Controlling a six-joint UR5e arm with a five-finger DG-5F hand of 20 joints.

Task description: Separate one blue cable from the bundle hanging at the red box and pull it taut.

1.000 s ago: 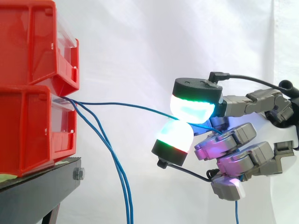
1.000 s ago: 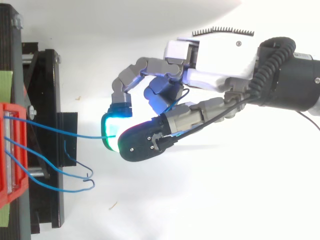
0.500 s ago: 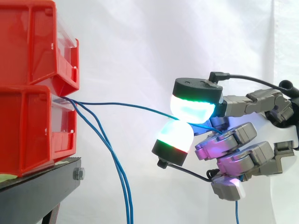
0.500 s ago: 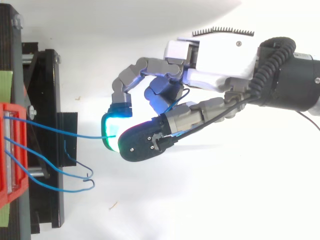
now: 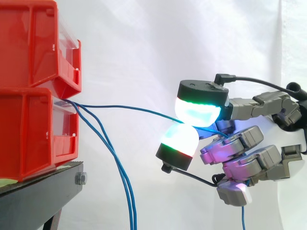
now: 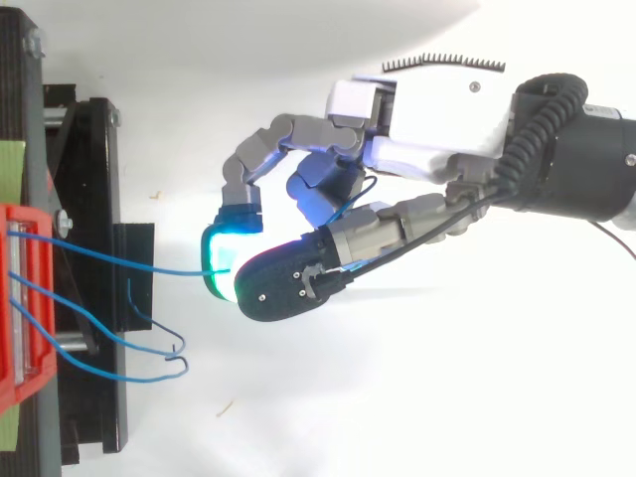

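Gripping: the hand (image 5: 268,165) reaches in from the right in the side view and pinches one blue cable (image 5: 129,108) between two glowing pads (image 5: 197,111) set one above the other.
Pads: the upper one glows cyan with a green rim, and the lower one glows white with a red and green band.
Other fingers: curled in below the pinch, glowing magenta.
Held cable: it leaves the front of the lower red box (image 5: 29,134) near its top edge. From there it runs almost level through open air to the pads, nearly straight with a slight bow.
Loose end: a short piece of blue cable hangs down beneath the hand.
Remaining cables: two more blue cables (image 5: 123,182) come out at the same spot on the box. They droop steeply, close beside each other, well apart from the held one. From above they curl in loops past the edge of the black stand (image 5: 38,196).
Boxes: the upper red box (image 5: 33,43) sits stacked on the lower one, both on the stand at the left.
Backdrop: a white curtain (image 5: 144,43).
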